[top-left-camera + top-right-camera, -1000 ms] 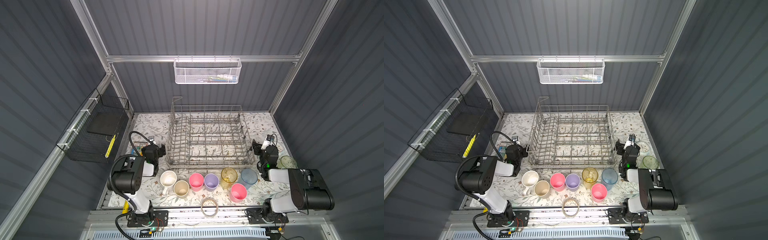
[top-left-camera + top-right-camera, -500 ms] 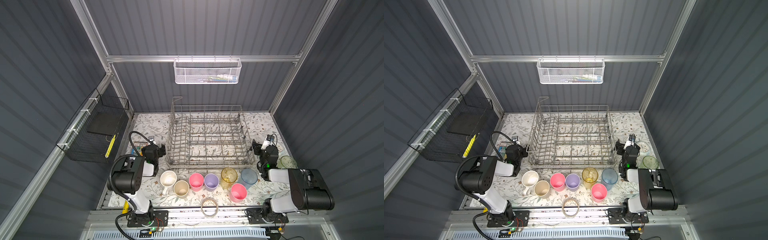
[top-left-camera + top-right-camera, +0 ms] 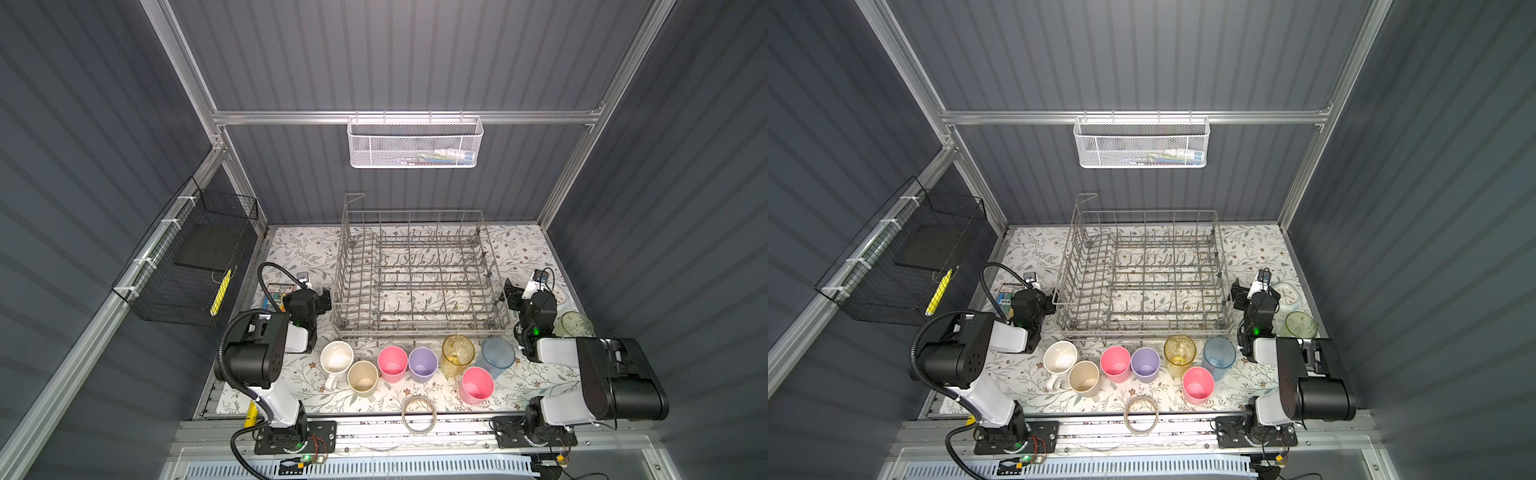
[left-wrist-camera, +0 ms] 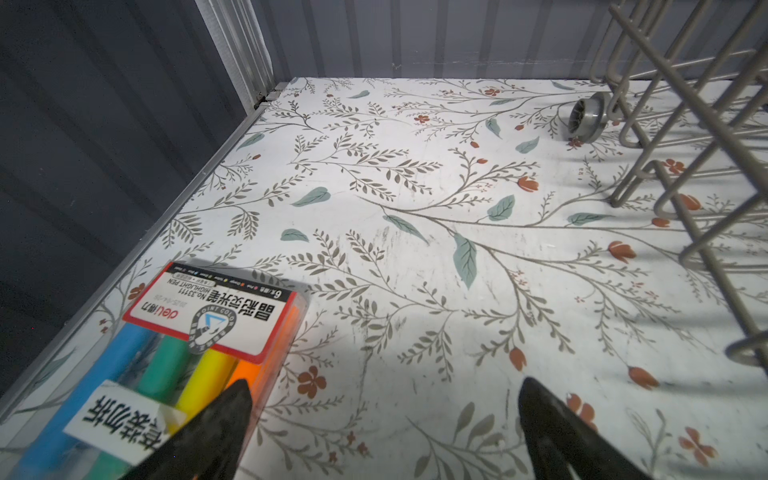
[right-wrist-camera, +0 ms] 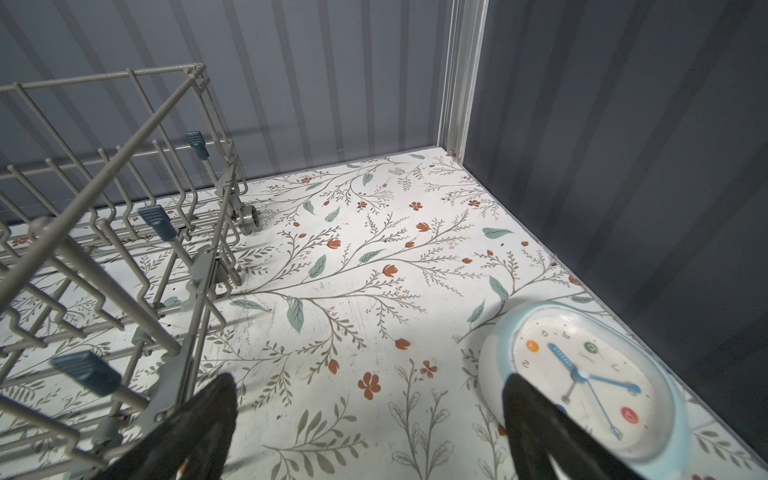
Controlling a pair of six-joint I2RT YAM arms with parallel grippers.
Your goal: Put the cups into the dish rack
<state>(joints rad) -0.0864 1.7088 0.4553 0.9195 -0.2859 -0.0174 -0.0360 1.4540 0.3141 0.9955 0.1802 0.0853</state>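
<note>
The grey wire dish rack (image 3: 415, 332) stands empty mid-table. In front of it stand several upright cups: a white mug (image 3: 336, 357), a beige cup (image 3: 362, 376), a pink cup (image 3: 392, 363), a lilac cup (image 3: 422, 363), an amber tumbler (image 3: 458, 353), a blue tumbler (image 3: 496, 357) and another pink cup (image 3: 476, 384). A green tumbler (image 3: 575, 325) sits at the far right. My left gripper (image 3: 324, 297) (image 4: 384, 386) hovers open and empty beside the rack's left side. My right gripper (image 3: 509, 293) (image 5: 370, 380) is open and empty by its right side.
A highlighter pack (image 4: 199, 353) lies next to the left gripper. A pale blue clock (image 5: 582, 386) lies by the right gripper. A tape ring (image 3: 419, 415) sits at the front edge. A white mesh basket (image 3: 415, 141) hangs on the back wall and a black wire basket (image 3: 191, 262) on the left wall.
</note>
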